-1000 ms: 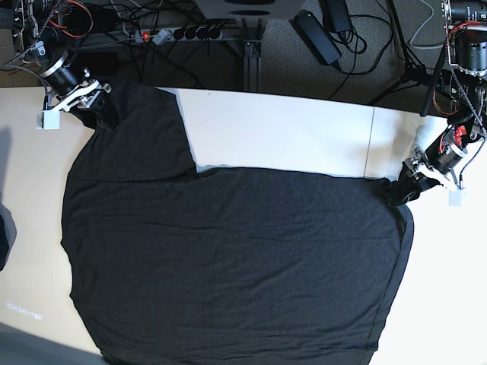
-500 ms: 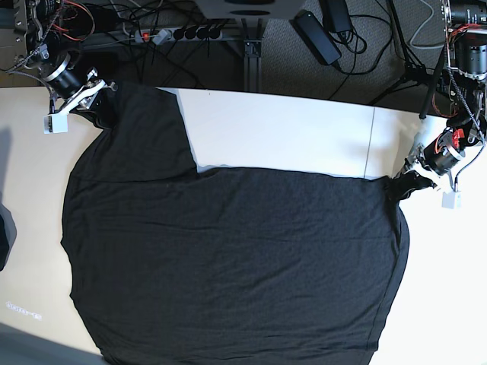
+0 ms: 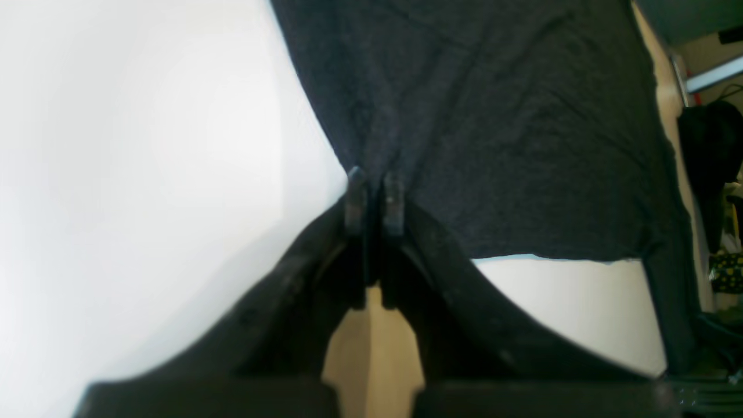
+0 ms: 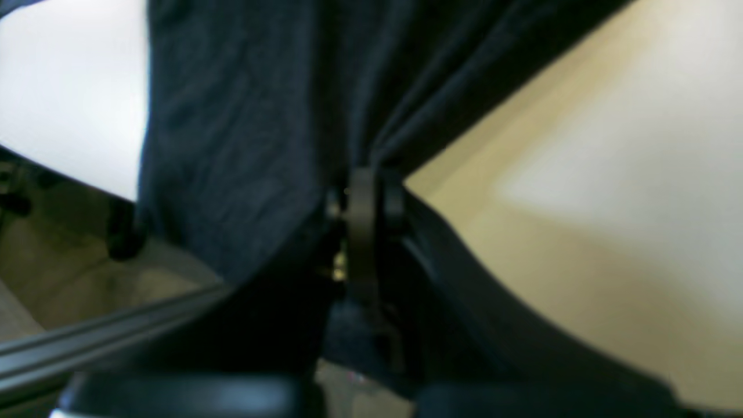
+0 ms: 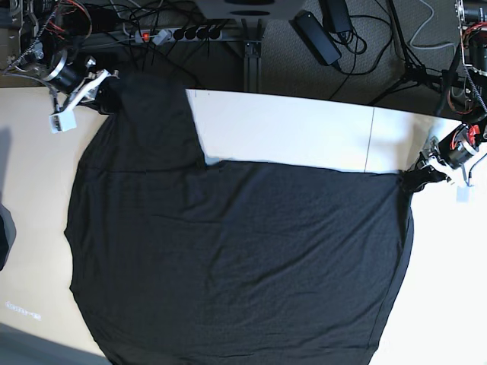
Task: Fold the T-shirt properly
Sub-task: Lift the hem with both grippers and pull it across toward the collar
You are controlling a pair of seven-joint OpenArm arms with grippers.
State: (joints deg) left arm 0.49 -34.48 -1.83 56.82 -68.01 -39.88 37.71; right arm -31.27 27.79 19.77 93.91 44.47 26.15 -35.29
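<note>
The T-shirt (image 5: 236, 258) is spread flat across the table (image 5: 289, 129), with bare surface left along the far edge and both sides. Its far corners are pinched — one by the right gripper (image 5: 105, 90), one by the left gripper (image 5: 417, 179) — jaws pressed together on cloth.

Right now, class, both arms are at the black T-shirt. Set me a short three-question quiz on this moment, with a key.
1. True or false: the left gripper has its jaws shut on the T-shirt.
2. The right gripper grips the cloth at: A) the shirt's middle, B) a far corner by the table's back edge, C) nothing.
3. Fill in: the shirt lies mostly ____ on the table.

Key:
1. True.
2. B.
3. Flat.
</note>
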